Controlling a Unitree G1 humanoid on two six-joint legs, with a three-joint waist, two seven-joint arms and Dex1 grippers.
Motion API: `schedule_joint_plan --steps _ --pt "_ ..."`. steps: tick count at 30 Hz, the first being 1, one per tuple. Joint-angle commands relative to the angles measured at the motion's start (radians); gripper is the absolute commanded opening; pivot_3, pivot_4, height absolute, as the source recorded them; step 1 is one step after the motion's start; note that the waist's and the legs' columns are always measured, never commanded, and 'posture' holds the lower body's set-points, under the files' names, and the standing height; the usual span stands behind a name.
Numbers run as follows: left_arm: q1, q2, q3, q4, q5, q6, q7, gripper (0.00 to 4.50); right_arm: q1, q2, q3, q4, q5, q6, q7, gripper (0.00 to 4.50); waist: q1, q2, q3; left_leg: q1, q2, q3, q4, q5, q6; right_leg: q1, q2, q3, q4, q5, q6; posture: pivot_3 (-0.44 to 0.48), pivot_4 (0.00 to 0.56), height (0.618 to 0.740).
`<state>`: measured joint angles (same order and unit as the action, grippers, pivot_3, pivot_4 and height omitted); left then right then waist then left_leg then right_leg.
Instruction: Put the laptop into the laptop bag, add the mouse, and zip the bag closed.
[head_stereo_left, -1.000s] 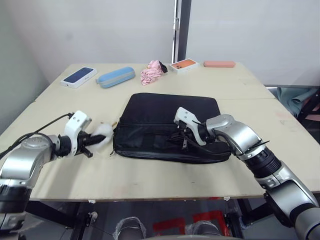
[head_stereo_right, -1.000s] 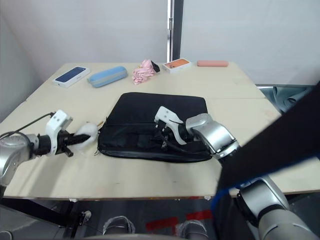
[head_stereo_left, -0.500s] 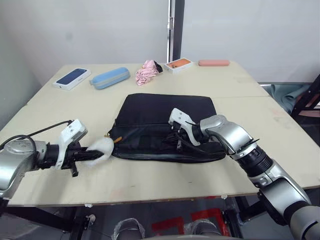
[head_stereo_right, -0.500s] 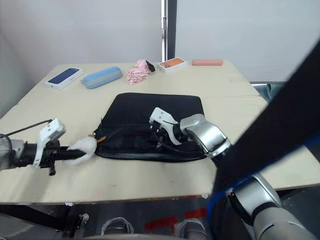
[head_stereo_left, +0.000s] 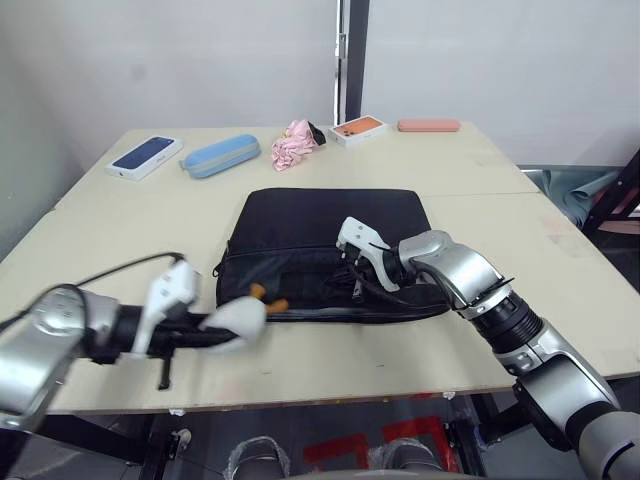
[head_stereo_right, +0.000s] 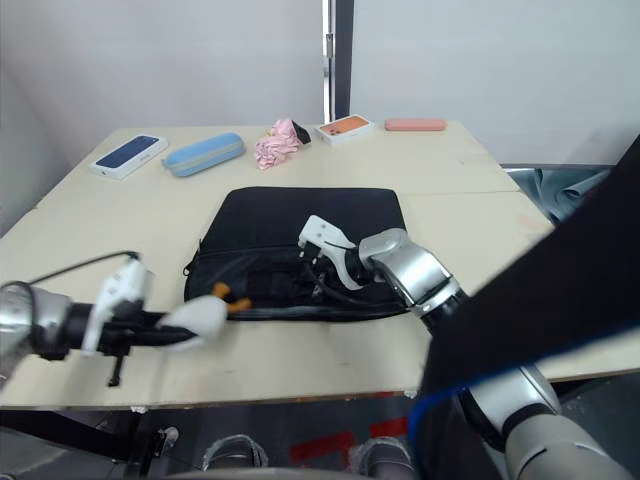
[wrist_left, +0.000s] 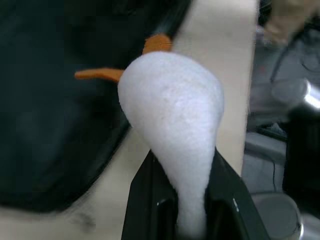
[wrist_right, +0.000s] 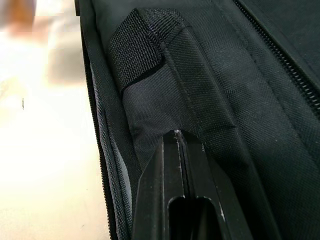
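Black fabric of the laptop bag (head_stereo_left: 330, 250), mid-frame, is pinched by the right gripper (head_stereo_left: 362, 283); the left gripper (head_stereo_left: 215, 325), lower left, is clamped on a white lump (wrist_left: 172, 120), probably the mouse. The opening should be held steady.

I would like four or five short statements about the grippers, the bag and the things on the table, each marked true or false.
1. The left gripper is shut on a puffy white lump with orange bits. True.
2. The right gripper holds a blue oval case. False: its fingers are closed together against the black fabric laptop bag; the blue case lies at the table's far side.
3. A crumpled pink cloth lies beyond the bag. True.
4. The white lump rests on top of the bag. False: it is at the bag's near edge, over the beige table.
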<state>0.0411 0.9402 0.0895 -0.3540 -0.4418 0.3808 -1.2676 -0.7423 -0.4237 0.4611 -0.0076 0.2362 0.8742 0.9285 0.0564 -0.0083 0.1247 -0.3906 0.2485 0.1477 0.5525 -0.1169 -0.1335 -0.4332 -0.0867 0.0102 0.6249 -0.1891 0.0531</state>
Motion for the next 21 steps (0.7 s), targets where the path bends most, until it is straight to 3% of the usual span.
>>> schedule_joint_plan --steps 1,11,21 --pt "-0.084 -0.043 -0.11 0.007 0.113 -0.136 0.02 0.03 -0.006 -0.004 0.016 0.031 -0.029 0.014 -0.01 0.0 0.001 0.0 0.0 0.0 0.0 0.0 0.0 0.0 0.0 0.0 0.0 0.0 0.001 0.0 0.0 0.0 0.15 0.74" --pt "-0.261 -0.213 -0.335 0.12 0.312 -0.359 0.085 0.03 -0.002 -0.008 0.008 0.012 -0.022 0.037 -0.012 0.0 0.002 0.0 0.0 0.001 0.0 0.002 0.001 0.0 0.0 -0.001 0.0 0.002 0.002 0.0 0.0 0.0 0.15 0.74" --pt "-0.371 -0.357 -0.377 0.112 0.185 -0.386 0.026 0.03 -0.014 -0.003 0.011 0.019 -0.022 0.043 -0.01 0.0 0.009 0.0 0.0 0.002 0.0 0.003 0.002 0.0 0.0 -0.001 0.0 0.004 0.004 0.0 0.0 0.0 0.15 0.74"
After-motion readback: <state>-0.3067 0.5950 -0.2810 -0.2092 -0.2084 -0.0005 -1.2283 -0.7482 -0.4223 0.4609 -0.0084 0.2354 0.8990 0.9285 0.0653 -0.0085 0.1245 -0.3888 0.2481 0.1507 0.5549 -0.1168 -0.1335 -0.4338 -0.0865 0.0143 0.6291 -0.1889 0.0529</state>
